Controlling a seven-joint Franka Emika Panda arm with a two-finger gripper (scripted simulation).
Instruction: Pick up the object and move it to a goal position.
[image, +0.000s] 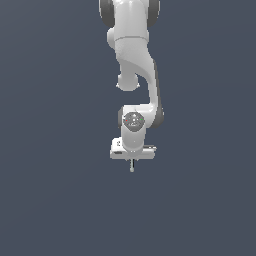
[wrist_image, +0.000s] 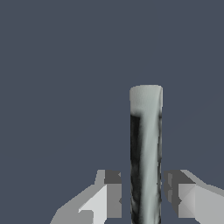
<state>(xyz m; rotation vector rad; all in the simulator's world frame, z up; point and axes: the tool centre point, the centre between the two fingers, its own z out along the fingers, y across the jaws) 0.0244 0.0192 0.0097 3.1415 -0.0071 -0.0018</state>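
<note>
- 1 white arm hangs straight down over a plain grey-blue ground.
- Its hand (image: 131, 161) grips the thin grey rod (wrist_image: 146, 153), apparently for carrying.
- The rod lies level between the fingertips (wrist_image: 113, 194), pointing forward.

Flat, even, shadowless simulator light; coarse, pixelated renders without glare.
</note>
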